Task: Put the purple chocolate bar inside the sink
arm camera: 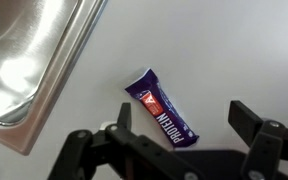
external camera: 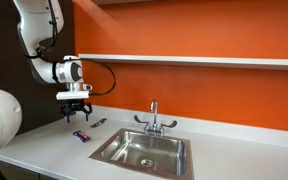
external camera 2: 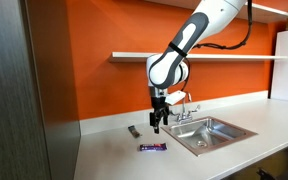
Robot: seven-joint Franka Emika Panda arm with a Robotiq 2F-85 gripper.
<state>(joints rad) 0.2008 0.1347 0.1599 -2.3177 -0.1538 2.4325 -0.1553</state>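
Purple glossy film covers the small, flat, rectangular purple chocolate bar [arm camera: 164, 118], which lies flat on the white countertop [arm camera: 234, 50] just beside the rectangular stainless steel sink [arm camera: 29, 60], outside its rim and slanted to the sink's near edge. Above it hangs the black two-finger gripper [external camera 2: 158, 123], clear of the counter. In the wrist view its jaws stand wide apart and empty, with the bar showing between them. A slim dark grey-black bar [external camera: 98, 123] lies on the same side of the sink, apart from the purple one, and the chrome two-handled faucet [external camera: 154, 121] stands at the sink's rear. The bar looks very light and fairly stiff along its length. Its wrapper is probably slick, and the crimped ends are likely soft, so they make poor places to grip. Because it sits so low, the fingertips would have to come almost down to the counter. The best hold seems to be across the narrow width near the middle, with the wrist turned so the pads meet the long edges squarely. A skewed pinch could spin the bar or squirt it away from the sink.
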